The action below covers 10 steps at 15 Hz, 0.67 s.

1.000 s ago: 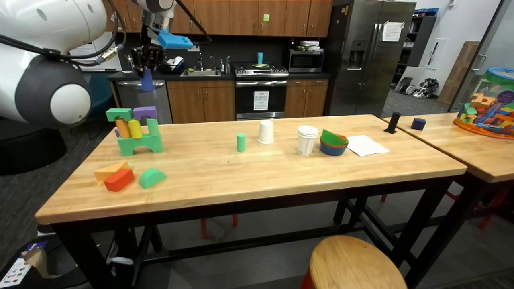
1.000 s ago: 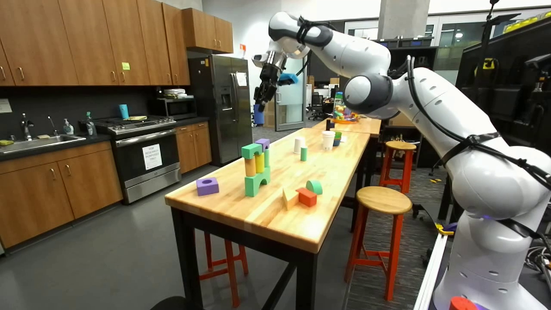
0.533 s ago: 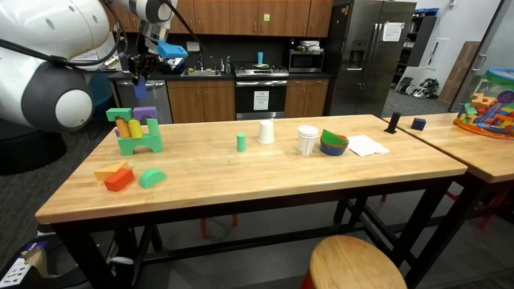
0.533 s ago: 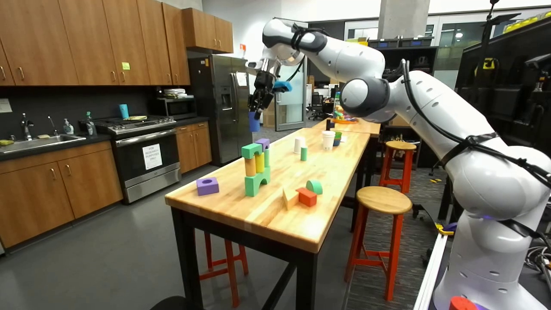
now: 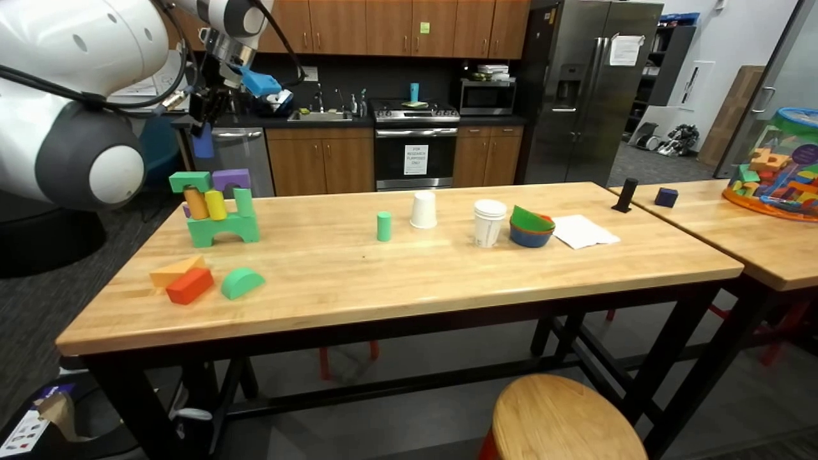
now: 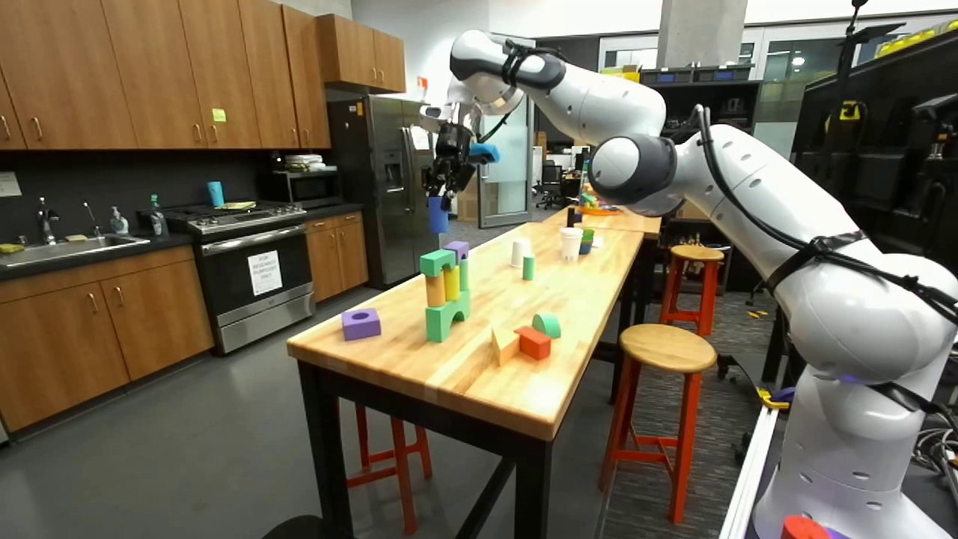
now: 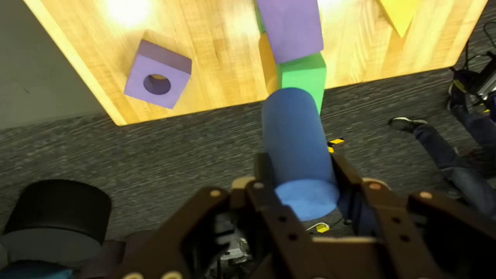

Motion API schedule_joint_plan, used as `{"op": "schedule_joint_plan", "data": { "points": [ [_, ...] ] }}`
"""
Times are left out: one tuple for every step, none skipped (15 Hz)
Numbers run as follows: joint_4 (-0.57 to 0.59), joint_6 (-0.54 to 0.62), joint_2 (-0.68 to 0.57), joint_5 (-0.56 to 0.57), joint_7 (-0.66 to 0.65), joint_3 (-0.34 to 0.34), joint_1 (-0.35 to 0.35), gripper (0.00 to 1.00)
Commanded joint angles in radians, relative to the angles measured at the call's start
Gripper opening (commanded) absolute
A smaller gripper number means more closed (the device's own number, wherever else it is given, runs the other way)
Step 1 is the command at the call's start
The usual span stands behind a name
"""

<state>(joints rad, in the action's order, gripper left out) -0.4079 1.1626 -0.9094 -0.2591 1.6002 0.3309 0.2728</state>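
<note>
The blue cylinder (image 7: 296, 135) has a smooth, single-coloured side and a flat, lighter near end; it occupies the centre of the wrist view. The gripper (image 7: 304, 168) clamps it, fingers (image 7: 263, 167) parted only by its width.

A sign (image 5: 416, 160) on the oven door (image 5: 388, 156) reads "FOR RESEARCH PURPOSES ONLY"

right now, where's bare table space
Bare tabletop: between block tower and green cylinder; between green half-cylinder and stacked cups. Crowded: around red block and orange wedge; above the tower, where the end effector holds a blue cylinder.
</note>
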Motion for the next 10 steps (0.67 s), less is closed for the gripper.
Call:
{"op": "schedule_joint_plan", "data": {
  "points": [
    [-0.021,-0.059,0.019,-0.008,0.077,0.035,-0.018,0.16],
    [-0.022,-0.07,0.017,-0.004,0.092,0.042,-0.025,0.16],
    [-0.025,-0.083,0.018,-0.006,0.101,0.053,-0.03,0.16],
    [-0.026,-0.095,0.018,-0.003,0.114,0.058,-0.035,0.16],
    [-0.029,-0.105,0.017,-0.001,0.119,0.063,-0.04,0.16],
    [-0.031,-0.111,0.018,0.005,0.113,0.062,-0.046,0.16],
    [-0.012,-0.09,0.0,0.0,0.086,0.058,-0.045,0.41],
    [-0.013,-0.094,0.0,0.0,0.087,0.058,-0.05,0.41],
    [-0.014,-0.097,0.0,0.0,0.088,0.058,-0.053,0.41],
    [-0.015,-0.098,0.0,0.0,0.089,0.058,-0.053,0.41]
  ]
}}
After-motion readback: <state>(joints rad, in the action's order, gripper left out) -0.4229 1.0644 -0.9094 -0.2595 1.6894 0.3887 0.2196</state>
